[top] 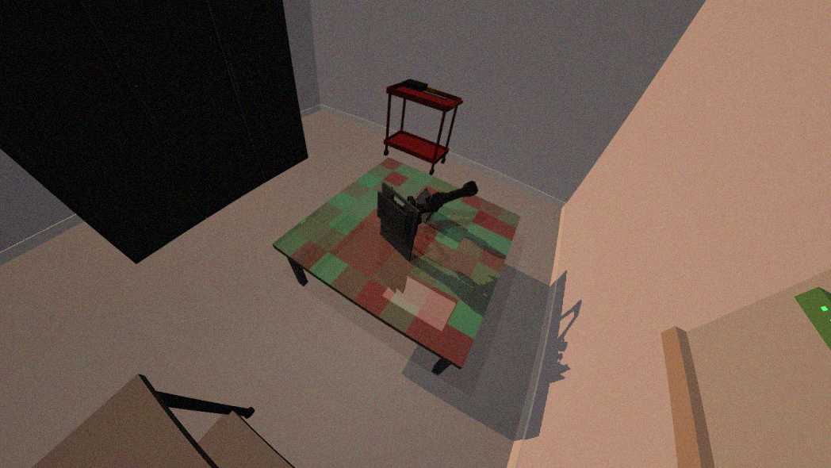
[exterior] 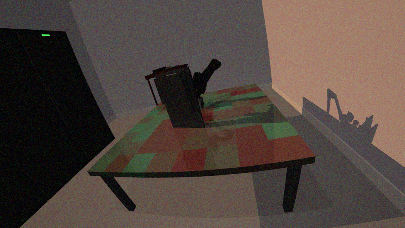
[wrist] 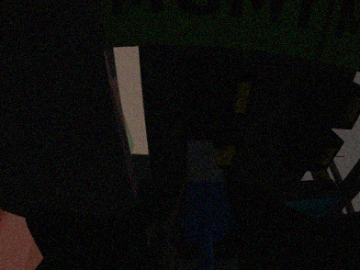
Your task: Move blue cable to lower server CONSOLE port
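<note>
The plug (wrist: 207, 208) shows in the wrist view as a dim blue body with a pale front part, its blue cable running down out of the bottom edge. My gripper (wrist: 202, 178) is shut on the plug; its dark fingers barely stand out from the black around them. The rack with the servers (top: 396, 220) (exterior: 179, 99) is a dark upright block on the table, seen from its back. It hides my gripper in the top and exterior views. The port labels are too dark to read, and I cannot tell which port the plug faces or whether it is in one.
The arm (top: 445, 199) (exterior: 208, 74) reaches to the rack from its far side. The patchwork table top (top: 349, 203) (exterior: 255, 141) bears both. A red trolley (top: 416, 146) stands behind the table, and a large black cabinet (top: 174, 116) (exterior: 42, 99) stands at left. Dim yellow marks (wrist: 225, 155) show beside the plug.
</note>
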You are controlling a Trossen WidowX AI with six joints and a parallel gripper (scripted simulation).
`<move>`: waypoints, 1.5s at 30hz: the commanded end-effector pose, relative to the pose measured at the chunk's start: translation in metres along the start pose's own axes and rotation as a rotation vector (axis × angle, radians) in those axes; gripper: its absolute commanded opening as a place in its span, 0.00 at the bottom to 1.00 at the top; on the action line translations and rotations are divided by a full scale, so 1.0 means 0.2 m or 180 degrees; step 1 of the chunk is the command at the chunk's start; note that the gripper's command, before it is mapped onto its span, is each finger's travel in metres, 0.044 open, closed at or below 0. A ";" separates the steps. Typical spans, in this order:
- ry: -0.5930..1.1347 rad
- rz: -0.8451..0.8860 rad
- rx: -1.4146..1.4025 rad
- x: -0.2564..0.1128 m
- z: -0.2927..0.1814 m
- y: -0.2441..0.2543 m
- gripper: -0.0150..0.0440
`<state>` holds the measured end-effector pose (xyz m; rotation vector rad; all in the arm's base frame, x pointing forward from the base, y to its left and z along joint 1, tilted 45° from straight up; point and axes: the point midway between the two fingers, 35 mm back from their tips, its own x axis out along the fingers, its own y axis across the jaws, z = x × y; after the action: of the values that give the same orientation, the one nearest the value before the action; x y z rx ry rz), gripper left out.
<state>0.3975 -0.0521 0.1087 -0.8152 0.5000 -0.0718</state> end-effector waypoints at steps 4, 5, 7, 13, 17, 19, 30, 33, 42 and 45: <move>-0.0002 -0.0047 0.0027 0.01 0.01 -0.02 0.25; -0.0002 -0.0048 0.0027 0.01 0.01 -0.02 0.25; -0.0002 -0.0048 0.0027 0.01 0.01 -0.02 0.25; -0.0002 -0.0049 0.0028 0.02 0.01 -0.02 0.25; -0.0002 -0.0050 0.0028 0.02 0.01 -0.02 0.25; -0.0002 -0.0051 0.0028 0.02 0.02 -0.02 0.25; -0.0002 -0.0053 0.0029 0.03 0.02 -0.02 0.25; -0.0002 -0.0054 0.0029 0.03 0.02 -0.02 0.25; -0.0002 -0.0055 0.0030 0.04 0.02 -0.02 0.25; -0.0002 -0.0056 0.0030 0.04 0.02 -0.02 0.25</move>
<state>0.4056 -0.0521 0.1072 -0.8150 0.4990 -0.0748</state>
